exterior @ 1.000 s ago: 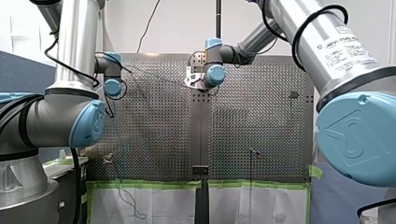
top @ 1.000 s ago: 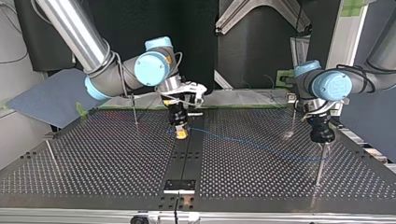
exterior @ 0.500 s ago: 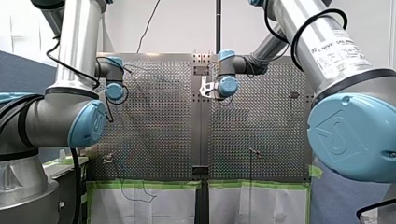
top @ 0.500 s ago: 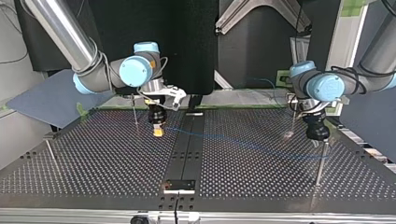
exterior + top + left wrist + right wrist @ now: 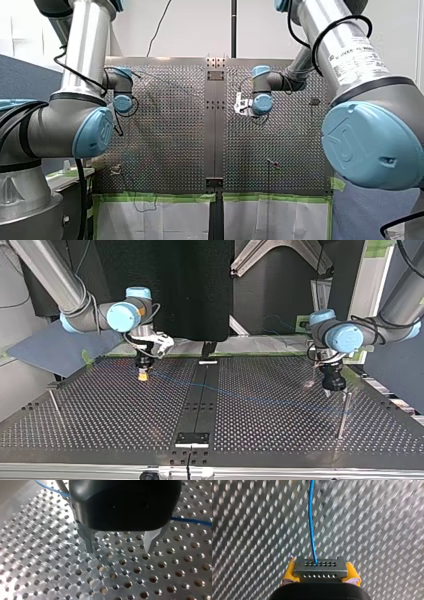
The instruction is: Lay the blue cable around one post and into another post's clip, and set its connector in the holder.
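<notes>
Clamping a grey metal connector between its yellow pads, my right gripper hangs low over the perforated table in the upper left of the top view, and the blue cable runs out of the connector across the table's middle towards the right side. My left gripper hangs at the right of that view, near a thin upright post, its metal fingers apart with nothing between them; in the left wrist view the cable passes behind the gripper, over the holes
</notes>
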Robot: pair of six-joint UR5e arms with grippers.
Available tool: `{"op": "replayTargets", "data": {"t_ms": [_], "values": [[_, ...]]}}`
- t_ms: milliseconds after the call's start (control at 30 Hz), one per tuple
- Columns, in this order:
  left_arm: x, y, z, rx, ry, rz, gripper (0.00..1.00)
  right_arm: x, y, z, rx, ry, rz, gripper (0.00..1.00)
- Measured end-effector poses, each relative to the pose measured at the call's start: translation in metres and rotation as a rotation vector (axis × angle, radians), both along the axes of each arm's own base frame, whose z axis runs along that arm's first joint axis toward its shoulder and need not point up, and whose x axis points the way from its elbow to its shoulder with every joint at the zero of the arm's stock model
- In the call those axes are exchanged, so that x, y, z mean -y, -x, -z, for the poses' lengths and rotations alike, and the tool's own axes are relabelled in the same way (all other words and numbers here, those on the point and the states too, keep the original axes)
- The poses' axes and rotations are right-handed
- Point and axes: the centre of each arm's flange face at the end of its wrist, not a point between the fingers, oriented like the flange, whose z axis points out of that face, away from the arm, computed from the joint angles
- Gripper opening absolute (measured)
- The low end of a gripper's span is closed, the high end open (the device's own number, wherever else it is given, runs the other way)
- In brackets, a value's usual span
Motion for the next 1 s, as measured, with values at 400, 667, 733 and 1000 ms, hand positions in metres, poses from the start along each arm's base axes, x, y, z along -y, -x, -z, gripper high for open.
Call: {"op": "replayTargets", "data": {"t_ms": [400,667,733,1000], "values": [[-0.007,-0.007,-0.004,0.019,0.016,0.005,0.99,0.02,0.071,0.036,0.043,-0.042,0.128,0.0],[-0.01,-0.008,-0.004,0.02,0.017,0.0,0.99,0.023,0.113,0.06,0.049,-0.094,0.209,0.0],[-0.01,-0.007,-0.003,0.019,0.017,0.0,0.99,0.024,0.124,0.065,0.051,-0.104,0.233,0.0],[-0.011,-0.007,-0.003,0.019,0.017,-0.001,0.99,0.024,0.172,0.088,0.043,-0.128,0.357,0.0]]}}
